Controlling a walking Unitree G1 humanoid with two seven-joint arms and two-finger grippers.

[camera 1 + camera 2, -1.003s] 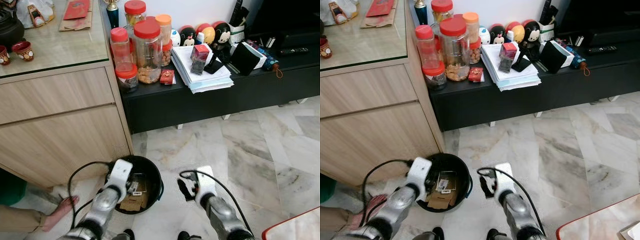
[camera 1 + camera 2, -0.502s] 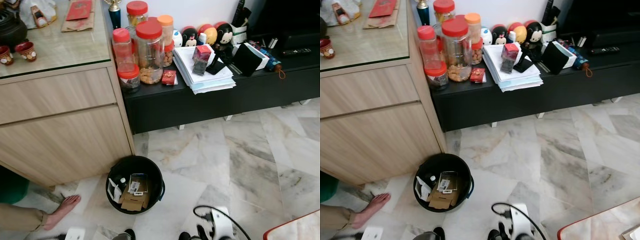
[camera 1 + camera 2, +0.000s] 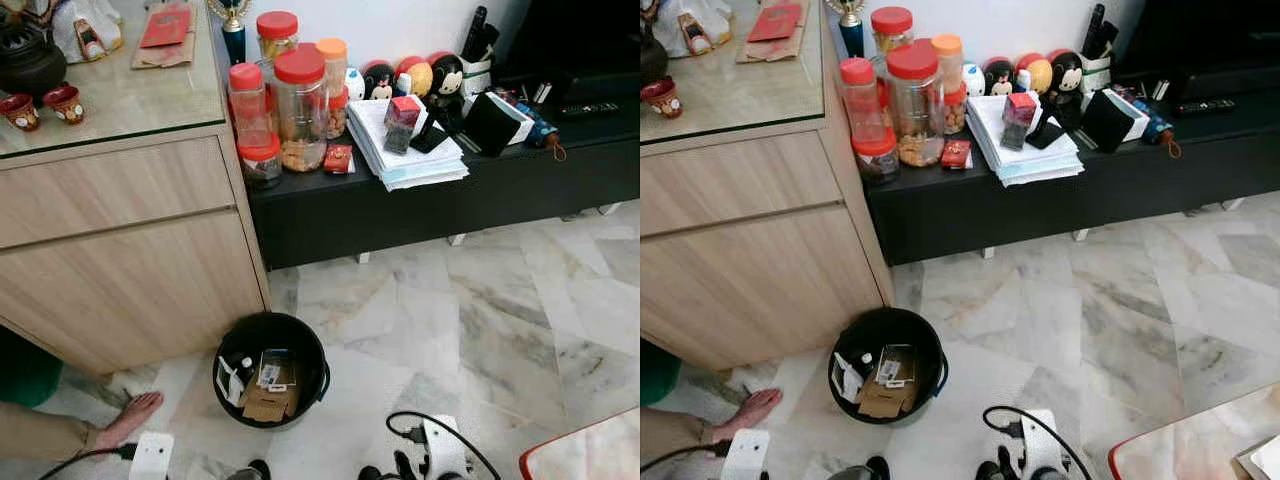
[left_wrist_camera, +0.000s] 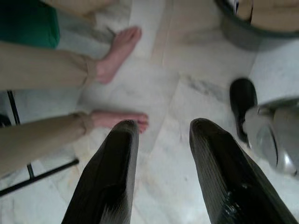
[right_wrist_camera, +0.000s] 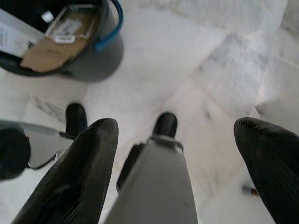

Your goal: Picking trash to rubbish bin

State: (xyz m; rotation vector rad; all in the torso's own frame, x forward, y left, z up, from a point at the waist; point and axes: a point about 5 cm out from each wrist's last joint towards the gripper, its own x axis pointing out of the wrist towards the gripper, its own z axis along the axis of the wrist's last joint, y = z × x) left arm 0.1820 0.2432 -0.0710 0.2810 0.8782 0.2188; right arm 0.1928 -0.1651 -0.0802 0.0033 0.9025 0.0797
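Standing over a pale marble floor [image 3: 520, 300], the humanoid is facing a light wooden cabinet [image 3: 130, 260] and a long black low console [image 3: 430, 195]. The console is carrying red-lidded jars [image 3: 298, 105], a stack of papers [image 3: 405, 145] and round figurines [image 3: 420, 72], with nothing on it plainly reading as rubbish.

The black rubbish bin [image 3: 318, 345] is sitting on the floor just beside the cabinet's corner, directly ahead of the robot. Flattened cardboard [image 3: 265, 400], a small carton and white scraps are lying inside it, so at least some trash appears to be in already.

A person's bare foot [image 3: 130, 418] is resting on the tiles near the bin, on the robot's left.

Both arms are hanging low at the bottom edge of the head views. The left gripper [image 4: 159, 172] is pointing down at the floor near the person's feet, its two black fingers spread and holding nothing. The right gripper [image 5: 180, 158] is likewise hanging with fingers wide apart and empty, above the robot's own black feet, with the bin [image 5: 100, 56] just beyond.

Judged from this, the robot is between pickups: a drop looks complete and no item is in hand. The next move seems to call for finding another piece of trash, turning or walking toward it while keeping clear of the foot, then bringing an open gripper down around it.
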